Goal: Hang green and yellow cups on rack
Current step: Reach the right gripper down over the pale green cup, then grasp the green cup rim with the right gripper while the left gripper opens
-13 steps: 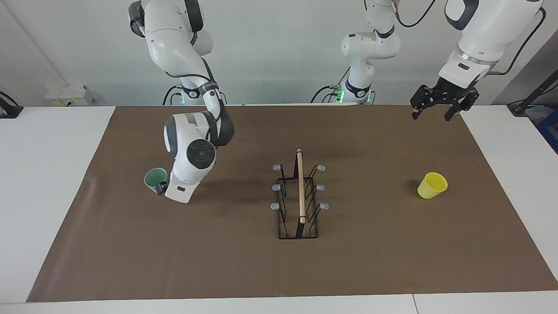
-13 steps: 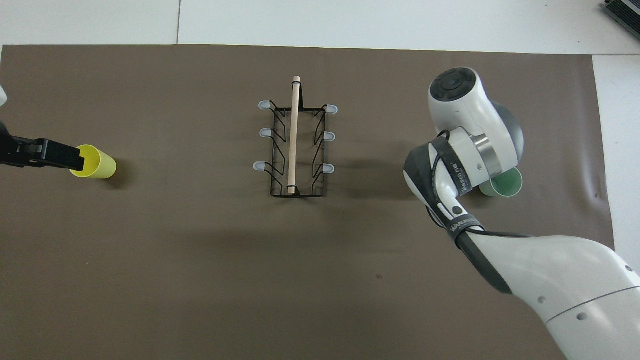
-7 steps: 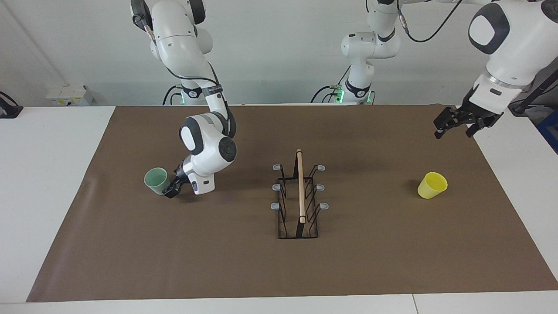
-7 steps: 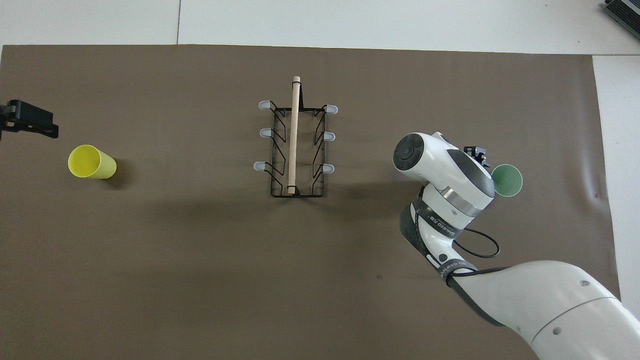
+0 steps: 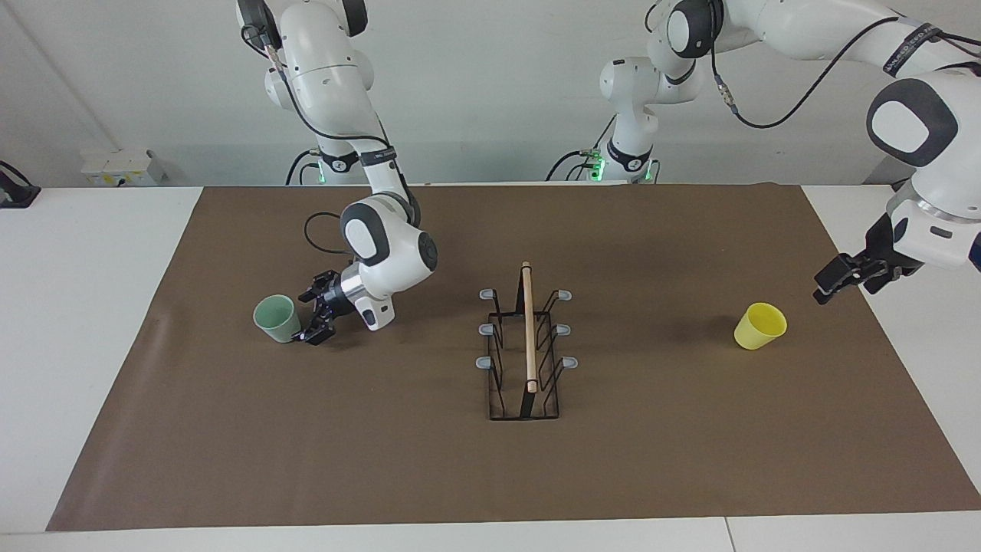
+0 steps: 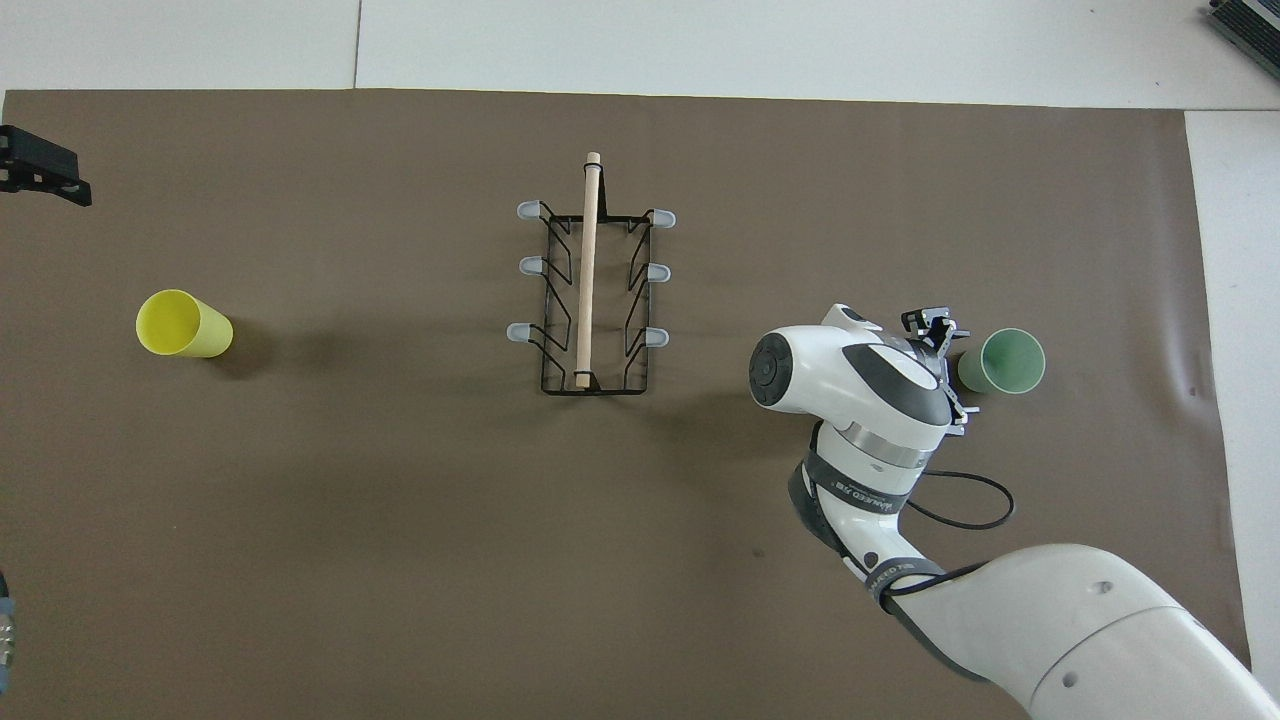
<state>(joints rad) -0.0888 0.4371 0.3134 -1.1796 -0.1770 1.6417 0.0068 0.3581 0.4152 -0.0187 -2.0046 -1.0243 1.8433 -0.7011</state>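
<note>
Facing view. Rack stood at frame centre on the brown mat covering the bench; wooden rod ran along its top, grey-tipped prongs three to a side, all bare. Green cup stood upright at centre left of the frame, mouth up. Right gripper sat low at the cup's side, pointing toward it, fingers spread with nothing between them; fingertips were just beside the cup wall, and I could not tell whether they touched it. Yellow cup stood at centre right, upright, mouth up. Left gripper hung in the air at the right edge, above and to the right of the yellow cup, apart from it, over the mat's border. Its fingers were fully parted.

Overhead view. Rack showed at upper centre. Green cup was at centre right, its open mouth visible; right gripper lay just beside it on the rack's side, fingers apart, holding nothing. Yellow cup sat at centre left, alone. Left gripper showed only as a black piece at the upper left edge, well apart from the yellow cup.
</note>
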